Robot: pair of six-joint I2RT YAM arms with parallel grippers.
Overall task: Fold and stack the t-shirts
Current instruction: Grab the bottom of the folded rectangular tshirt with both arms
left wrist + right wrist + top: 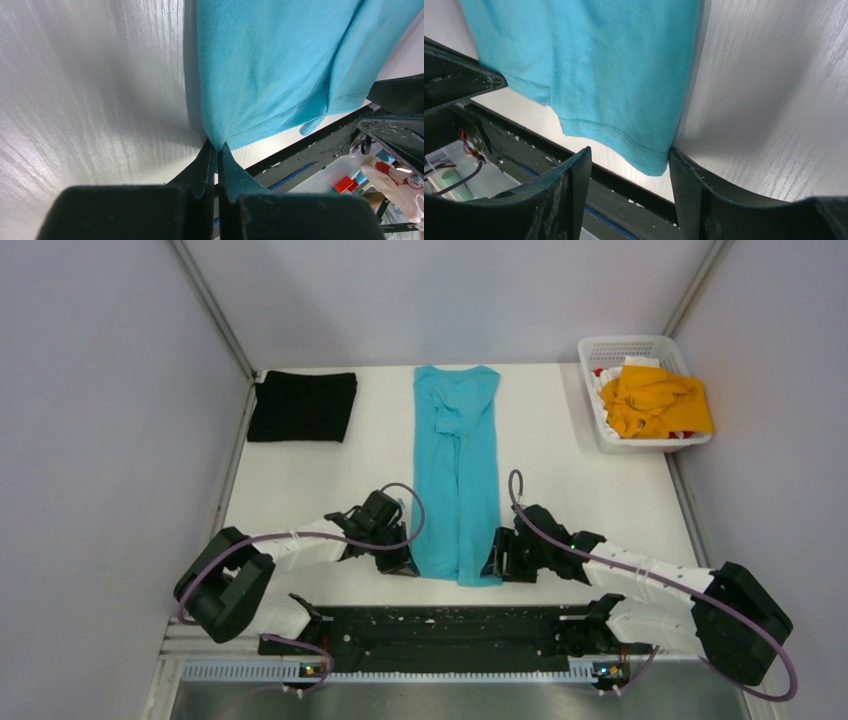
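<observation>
A turquoise t-shirt [457, 470] lies in a long narrow strip down the middle of the table, collar at the far end. My left gripper [405, 562] is shut on the shirt's near left hem corner [216, 142], which is pinched between the fingertips. My right gripper [497, 562] stands open around the near right hem corner [651, 160], the cloth hanging between the fingers [686, 172] without being pinched. A folded black t-shirt [302, 406] lies at the far left. An orange-yellow t-shirt [655, 402] is bunched in the basket.
The white lattice basket [600, 352] sits at the far right corner of the table. A black rail [440, 630] runs along the near table edge between the arm bases. Grey walls close in the left, right and back sides.
</observation>
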